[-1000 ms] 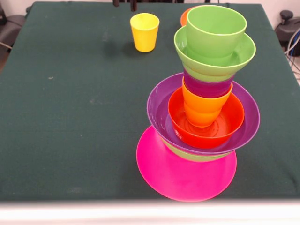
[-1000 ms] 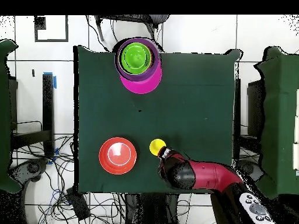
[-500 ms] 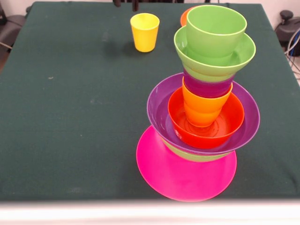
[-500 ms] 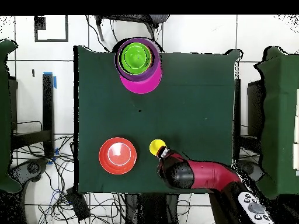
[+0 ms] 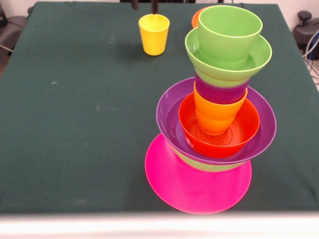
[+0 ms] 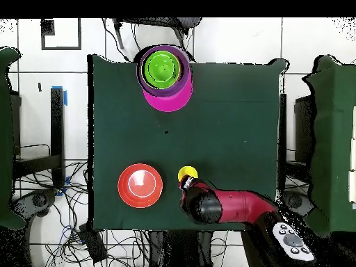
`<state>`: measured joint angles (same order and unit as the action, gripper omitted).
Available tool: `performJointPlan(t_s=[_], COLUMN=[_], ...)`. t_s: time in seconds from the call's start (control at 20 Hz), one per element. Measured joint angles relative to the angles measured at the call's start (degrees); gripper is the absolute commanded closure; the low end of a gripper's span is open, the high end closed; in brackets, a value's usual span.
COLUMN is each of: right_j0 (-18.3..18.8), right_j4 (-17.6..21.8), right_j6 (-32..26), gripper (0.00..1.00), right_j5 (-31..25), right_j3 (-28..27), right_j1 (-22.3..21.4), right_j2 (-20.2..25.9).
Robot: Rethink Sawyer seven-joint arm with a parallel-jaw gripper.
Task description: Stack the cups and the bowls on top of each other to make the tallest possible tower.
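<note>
Near the bench (image 5: 75, 124) edge closest to the front camera, rising as the tower (image 5: 219, 109), bottom to top: a pink plate (image 5: 169, 184) serving as the wide base; a light green bowl (image 5: 212, 167) showing only as a sliver; a wide purple bowl (image 5: 167, 119); an orange-red bowl (image 5: 244, 132) sitting inside the purple one; an orange cup (image 5: 217, 117) standing in that bowl; a purple cup (image 5: 222, 94); a green bowl (image 5: 261, 57); and a light green cup (image 5: 229, 32) nesting at the very top.

Well apart from the tower, toward the far side, standing upright and alone: the yellow cup (image 5: 153, 34).

Behind the tower's top in the front view, peeking out as an orange edge, and in the overhead view lying near the yellow cup: a second orange-red bowl (image 6: 140, 185).

Just above the yellow cup, at the front view's top edge, hanging spread and pinching nothing: the jaws, showing as two dark tips.

From the bench's edge in the overhead view, reaching in and overlapping the yellow cup's rim: the red and black arm (image 6: 233, 207).
</note>
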<state>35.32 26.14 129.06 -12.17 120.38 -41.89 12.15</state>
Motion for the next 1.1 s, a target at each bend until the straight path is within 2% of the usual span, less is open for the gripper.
performJointPlan(t_s=[0.55,0.9,1.1], right_j0=[-0.81,-0.8,-0.8], right_j4=[0.0,-0.01,-0.04], right_j6=[0.0,0.0,0.0], gripper=[0.0,0.0,0.0], right_j5=[0.9,5.07,6.41], right_j3=[-0.24,-2.79,-3.6], right_j1=[3.86,10.15,12.32], right_j2=[-0.17,-0.99,-1.25])
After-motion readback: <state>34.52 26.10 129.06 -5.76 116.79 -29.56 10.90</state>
